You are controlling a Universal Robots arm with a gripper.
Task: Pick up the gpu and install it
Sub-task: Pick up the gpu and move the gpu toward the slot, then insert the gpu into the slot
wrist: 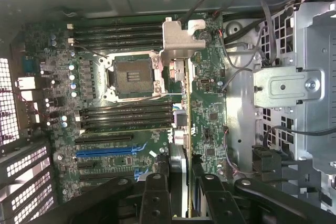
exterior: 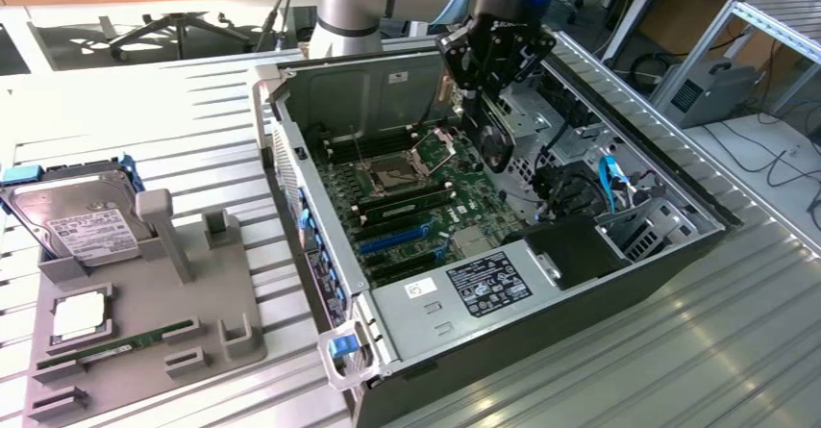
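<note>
My gripper (wrist: 181,184) is clamped on the gpu (wrist: 177,45) — a thin dark card seen edge-on, silver bracket leading — held over the green motherboard (wrist: 210,108) in the open metal computer case (exterior: 564,322). On the exterior view's left, a grey moulded tray (exterior: 154,303) holds a boxy hard drive (exterior: 77,226) and a slim RAM stick (exterior: 115,344).

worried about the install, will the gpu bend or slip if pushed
Likely fairly stiff: the gpu is a thin board with a metal bracket at one end. Pinched edge-on in the gripper, it could pivot or slip under side load. Probably light for its size.
</note>
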